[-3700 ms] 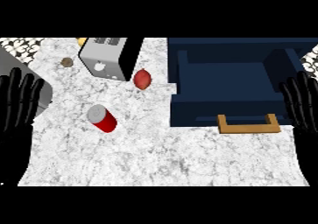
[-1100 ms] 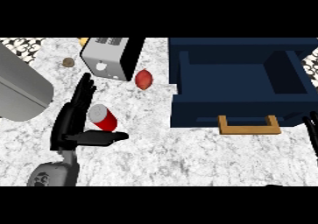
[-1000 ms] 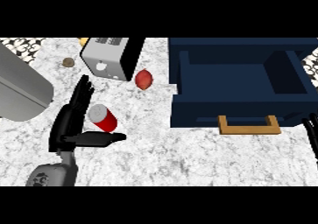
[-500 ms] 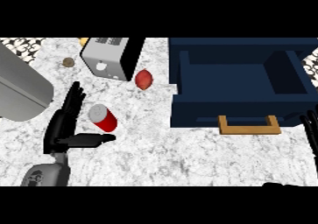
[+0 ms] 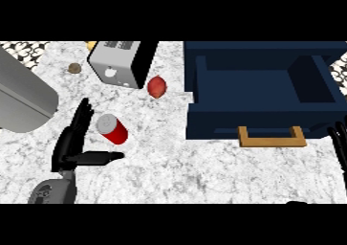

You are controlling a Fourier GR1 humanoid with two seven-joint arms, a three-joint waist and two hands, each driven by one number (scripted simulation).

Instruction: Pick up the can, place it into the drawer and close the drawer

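The left hand [image 5: 71,146] is spread wide beside the red can [image 5: 112,129], perhaps touching it. The can stands well left of the open drawer [image 5: 264,122]. The right hand [image 5: 343,143] rests open at the right edge.

a red can [image 5: 113,129] with a silver top on a white, grey-veined marble desk [image 5: 204,172]. a navy drawer [image 5: 264,95] bears a tan handle [image 5: 272,138].

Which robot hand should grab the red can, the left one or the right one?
Probably the left robot hand. It sits right beside the can, fingers along one side and thumb below it, open. The right robot hand rests at the far edge, past the open drawer, away from the can.
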